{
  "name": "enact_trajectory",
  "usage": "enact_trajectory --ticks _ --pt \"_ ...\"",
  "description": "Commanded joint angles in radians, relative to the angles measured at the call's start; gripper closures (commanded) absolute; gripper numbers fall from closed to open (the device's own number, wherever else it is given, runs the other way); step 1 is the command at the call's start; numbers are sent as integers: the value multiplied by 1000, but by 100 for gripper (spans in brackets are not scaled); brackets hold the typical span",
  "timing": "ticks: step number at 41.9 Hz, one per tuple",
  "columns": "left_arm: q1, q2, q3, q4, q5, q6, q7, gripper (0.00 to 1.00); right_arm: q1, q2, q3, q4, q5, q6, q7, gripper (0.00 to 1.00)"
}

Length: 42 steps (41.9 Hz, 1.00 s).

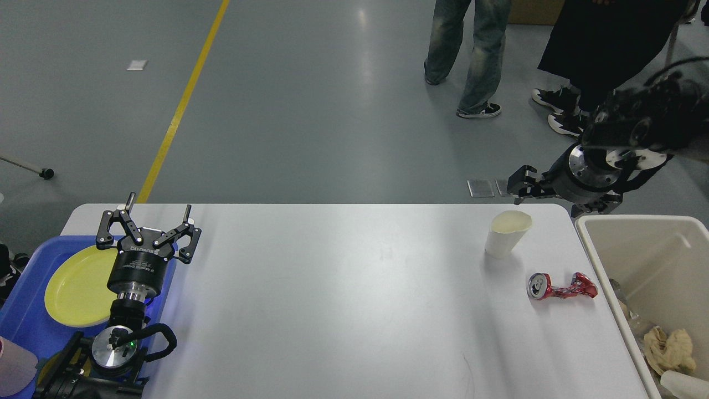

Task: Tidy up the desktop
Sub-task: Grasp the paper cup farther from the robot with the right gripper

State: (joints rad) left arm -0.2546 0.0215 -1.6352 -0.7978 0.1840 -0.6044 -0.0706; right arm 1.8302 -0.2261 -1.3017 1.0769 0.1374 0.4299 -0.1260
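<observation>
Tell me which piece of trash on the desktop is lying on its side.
The crushed red can; the white paper cup beside it stands upright.

White desktop (343, 299), red crushed can (562, 286) (silver top), yellow plate (77, 285)

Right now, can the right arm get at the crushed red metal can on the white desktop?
Probably yes. The right gripper hangs near the far right corner of the desktop, and the crushed red metal can lies uncovered; only the upright white paper cup stands nearby.
</observation>
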Motion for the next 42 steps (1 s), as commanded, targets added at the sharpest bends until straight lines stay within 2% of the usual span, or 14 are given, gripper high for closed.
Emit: enact_trajectory --ticks 1,13,20,42 --pt "0 0 0 0 0 0 0 4 -221 1 18 -217 48 -13 0 0" --pt "0 0 0 0 0 0 0 4 -410 -9 91 -428 226 -11 -1 0" --pt "0 0 0 0 0 0 0 4 -519 2 125 -540 248 -43 -1 0" --pt "0 0 0 0 0 0 0 4 -629 28 246 -565 240 -204 -1 0"
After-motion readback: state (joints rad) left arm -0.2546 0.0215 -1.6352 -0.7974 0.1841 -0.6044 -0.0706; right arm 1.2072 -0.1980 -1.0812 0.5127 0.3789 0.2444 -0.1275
